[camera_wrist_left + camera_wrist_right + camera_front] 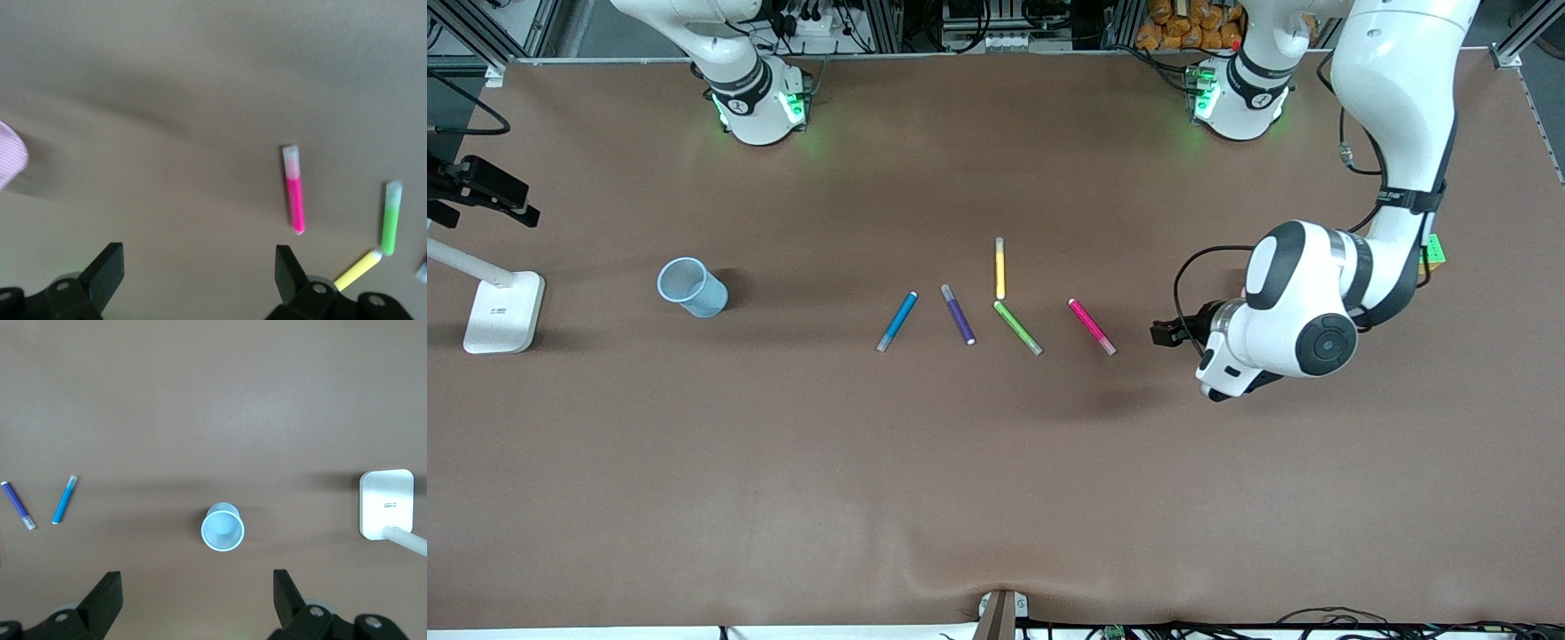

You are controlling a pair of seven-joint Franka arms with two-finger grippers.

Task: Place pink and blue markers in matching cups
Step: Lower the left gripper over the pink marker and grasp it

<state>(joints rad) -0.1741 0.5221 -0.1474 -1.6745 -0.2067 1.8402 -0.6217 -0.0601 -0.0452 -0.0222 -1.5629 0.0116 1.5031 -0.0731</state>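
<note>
Right, near to far as I see it: left gripper (199, 270) hangs over bare worktop (996, 498) toward the left arm's end, jaws apart, empty. Pink marker (1092, 326) lies flat just beside it; blue marker (897, 320) sits past the purple and green ones. Blue cup (692, 287) stands upright under the right gripper (197, 593), jaws apart too. Pink cup (10, 160) only clips the left wrist view. Markers look light, stiff, slick — I'd pinch mid-barrel.
</note>
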